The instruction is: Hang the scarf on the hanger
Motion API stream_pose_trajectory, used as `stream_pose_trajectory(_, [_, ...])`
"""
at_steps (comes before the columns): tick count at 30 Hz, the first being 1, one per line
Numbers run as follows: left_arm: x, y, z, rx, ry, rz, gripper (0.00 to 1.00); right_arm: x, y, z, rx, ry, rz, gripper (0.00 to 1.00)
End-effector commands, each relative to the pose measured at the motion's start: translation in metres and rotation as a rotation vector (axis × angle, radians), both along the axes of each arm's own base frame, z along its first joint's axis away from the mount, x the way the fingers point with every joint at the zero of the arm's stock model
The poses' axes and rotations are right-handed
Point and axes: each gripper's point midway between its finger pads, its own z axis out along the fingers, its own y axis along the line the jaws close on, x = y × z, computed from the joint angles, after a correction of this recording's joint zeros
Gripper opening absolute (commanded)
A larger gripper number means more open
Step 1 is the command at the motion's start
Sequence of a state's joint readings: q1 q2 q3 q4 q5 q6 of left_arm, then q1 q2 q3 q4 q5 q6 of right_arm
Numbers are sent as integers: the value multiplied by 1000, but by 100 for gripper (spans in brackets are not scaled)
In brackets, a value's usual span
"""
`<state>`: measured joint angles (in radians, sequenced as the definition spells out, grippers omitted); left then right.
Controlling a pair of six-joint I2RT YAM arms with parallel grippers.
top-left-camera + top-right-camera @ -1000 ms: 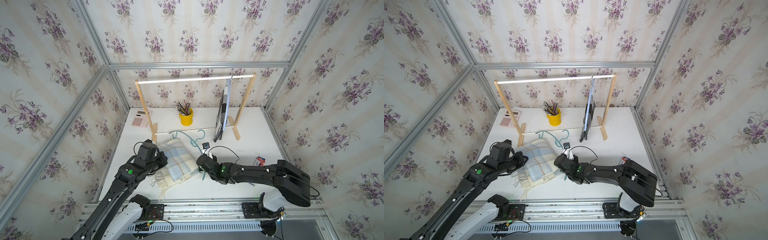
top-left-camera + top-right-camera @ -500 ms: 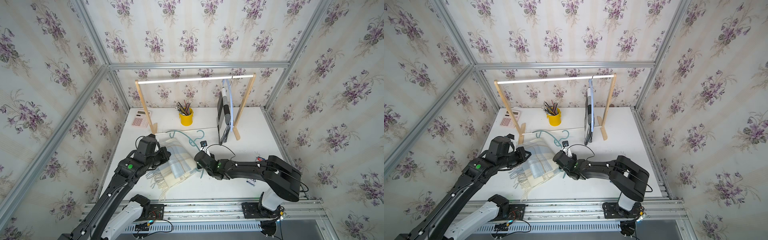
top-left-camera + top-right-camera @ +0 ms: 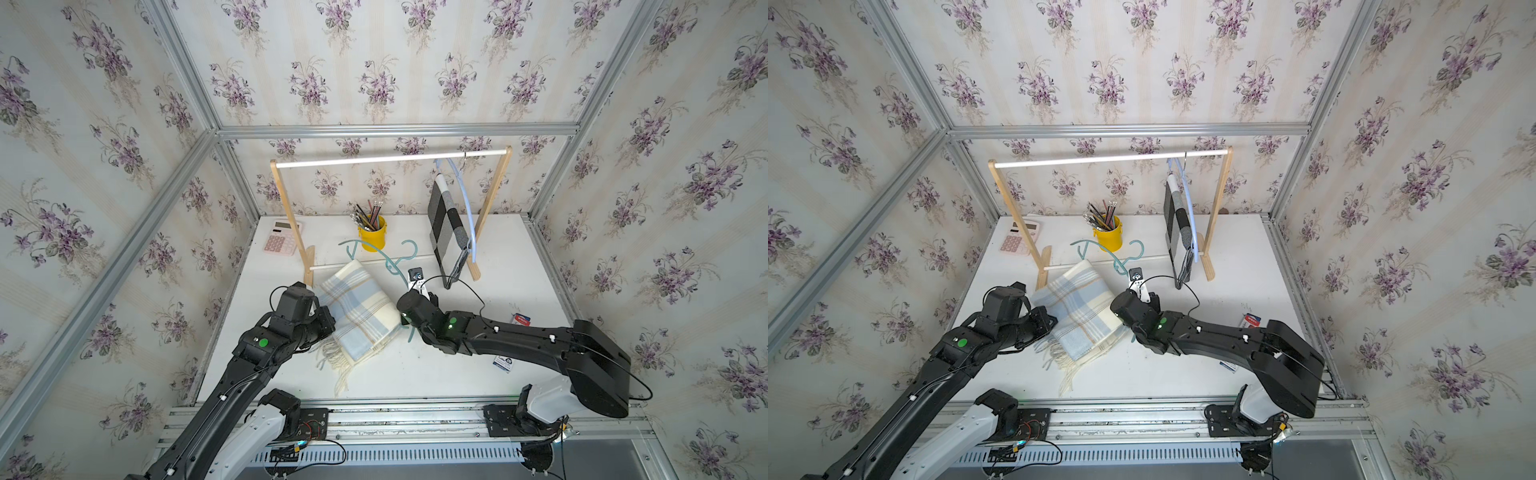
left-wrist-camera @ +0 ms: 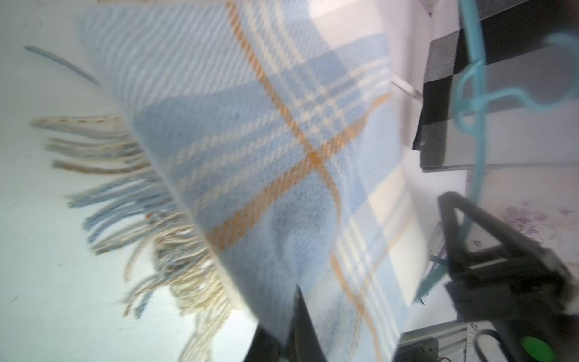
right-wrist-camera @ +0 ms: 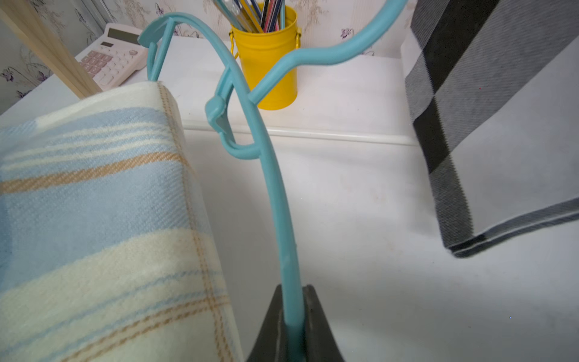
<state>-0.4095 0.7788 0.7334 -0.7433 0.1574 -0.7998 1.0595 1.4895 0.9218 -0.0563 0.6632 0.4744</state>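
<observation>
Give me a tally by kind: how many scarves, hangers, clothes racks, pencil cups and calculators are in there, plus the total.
Scarves: 2, plaid scarf, checked scarf
Hangers: 2, teal hanger, pale blue hanger
Racks: 1, wooden clothes rack
Cups: 1, yellow pencil cup
Calculators: 1, pink calculator
Total: 7

Floral wallpaper (image 3: 374, 62) covers the walls — white tabletop (image 3: 519, 257).

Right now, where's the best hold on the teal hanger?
The bare curved arm of the hanger, from the robot's right side: a thin rod, clear of the scarf. The right gripper is shut there.
</observation>
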Motion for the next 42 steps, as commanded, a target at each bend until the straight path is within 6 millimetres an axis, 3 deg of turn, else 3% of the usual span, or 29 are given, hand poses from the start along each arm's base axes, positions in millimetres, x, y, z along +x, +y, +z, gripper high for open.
stream_pose_trajectory(1, [9,-1,5,-19,-41,21,0,6,-19,37,-69,-96,-43,0])
stream_pose_trajectory(6, [16,-2,18,-32,-89,34,0,6,-27,87,-118,-164,-24,0])
stream_pose_trajectory(11, [22,-4,19,-55,-111,51,0,7,-32,116,-175,-182,-13,0])
stream_pose_trajectory(19, [28,7,16,-46,-143,122,0,0,-40,128,-200,-135,9,0])
stream_pose_trajectory(28, [30,1,10,-83,-136,123,0,0,-62,140,-217,-162,-49,0])
stream_pose_trajectory(32, [27,-11,2,-140,-118,81,0,0,-64,151,-191,-185,-59,0])
stream_pose_trajectory(38, [31,-45,-24,-337,-64,38,0,0,-71,182,-151,-244,-85,0])
stream_pose_trajectory(42, [36,-66,-31,-417,-57,21,0,1,-78,198,-154,-292,-113,0])
